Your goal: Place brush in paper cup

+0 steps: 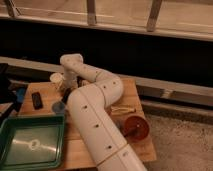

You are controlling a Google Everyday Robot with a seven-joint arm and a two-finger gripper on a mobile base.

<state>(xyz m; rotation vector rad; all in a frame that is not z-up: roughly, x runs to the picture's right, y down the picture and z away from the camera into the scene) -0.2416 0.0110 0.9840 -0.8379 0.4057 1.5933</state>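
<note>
Near the frame's lower left, a green plastic tray [31, 145]; beyond it, a flat black rectangular block [36, 99] on the wooden table [134, 97]. Farther, left of centre, the white arm's gripper [68, 89], pointed down, just right of and nearer than the off-white paper cup [57, 80]. Finger state impossible to tell; something dark and slender beneath, probably the brush [65, 95], axis unclear.

No readable text, label, brand, number or sign anywhere: none on the paper cup [57, 78] at the far left of the surface [131, 90], none on the white arm [95, 107], none on the green tray [31, 144] at the near left. Pincer [67, 93] down just right of and nearer than the cup, unmarked as well
</note>
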